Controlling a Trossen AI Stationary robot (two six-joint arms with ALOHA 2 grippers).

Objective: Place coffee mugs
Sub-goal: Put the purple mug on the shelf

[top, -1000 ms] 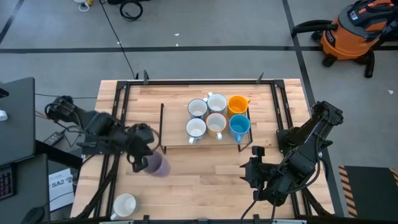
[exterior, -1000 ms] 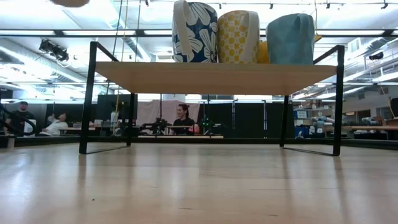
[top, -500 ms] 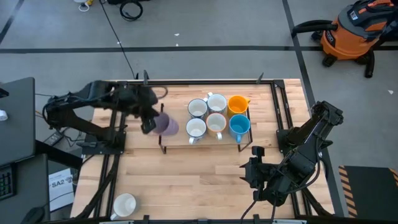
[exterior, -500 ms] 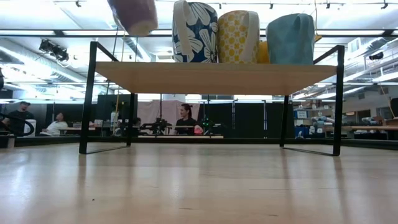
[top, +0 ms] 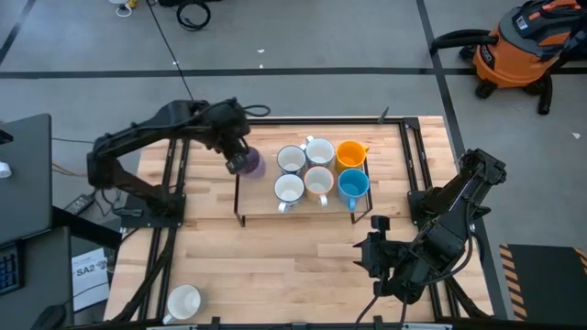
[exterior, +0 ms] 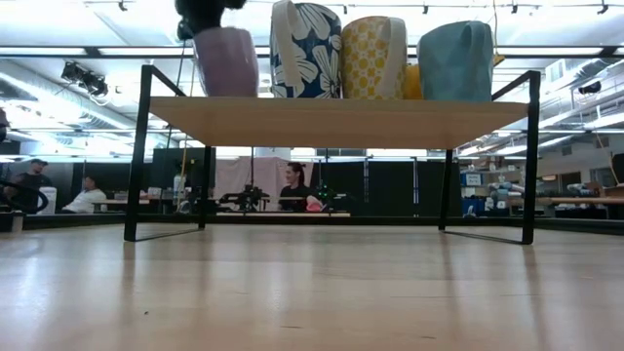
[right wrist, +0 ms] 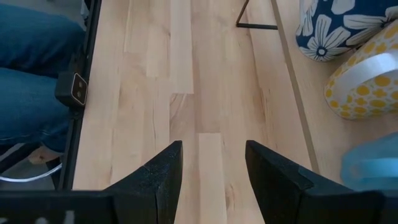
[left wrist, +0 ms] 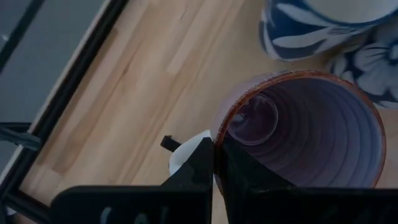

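The left claw (top: 240, 158) is clenching the rim of the purple mug (top: 249, 165), holding it upright at the left end of the shelf (exterior: 331, 122), just beside the blue floral mug (exterior: 305, 51). The right claw (right wrist: 211, 180) is waiting released over the counter (top: 293, 257). The purple mug's handle is hidden.

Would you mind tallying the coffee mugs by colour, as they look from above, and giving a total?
White or cream mugs: 5
Orange mug: 1
Blue mug: 1
Purple mug: 1
Total: 8
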